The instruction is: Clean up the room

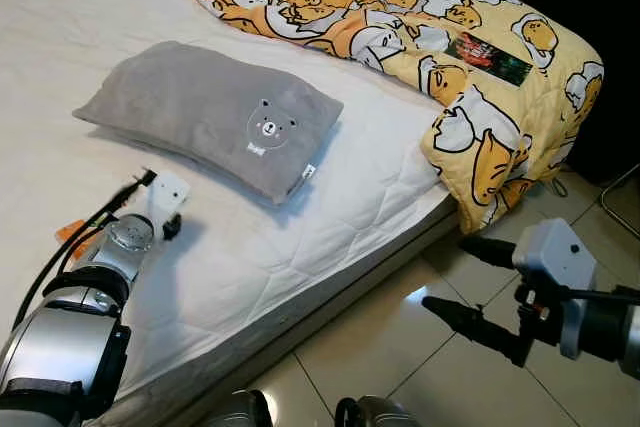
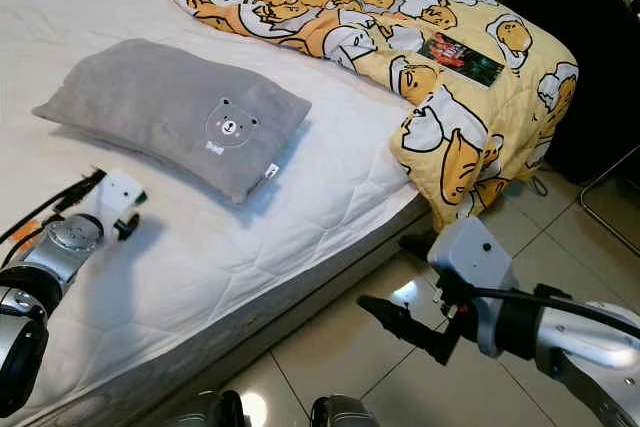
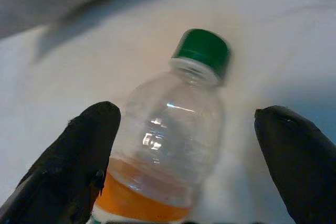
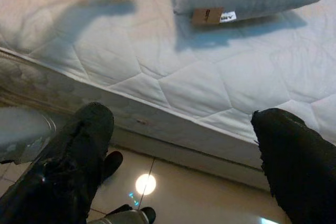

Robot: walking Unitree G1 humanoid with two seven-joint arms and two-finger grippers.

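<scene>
Left wrist view looks down the left gripper (image 3: 186, 145), whose two black fingers (image 3: 79, 161) stand spread wide on either side of a clear plastic bottle (image 3: 168, 140) with a green cap (image 3: 203, 49) and an orange label band; it lies on the white mattress (image 3: 294, 35), and no finger clearly touches it. From the head, the left arm reaches over the bed (image 1: 330, 217) just in front of a grey pillow (image 1: 210, 112) with a small bear printed on it. A yellow cartoon-print quilt (image 1: 420, 37) is bunched at the bed's far corner and hangs over the edge. The right gripper (image 1: 460, 277) hovers over the tiled floor (image 1: 400, 357) beside the bed, its fingers apart and empty.
</scene>
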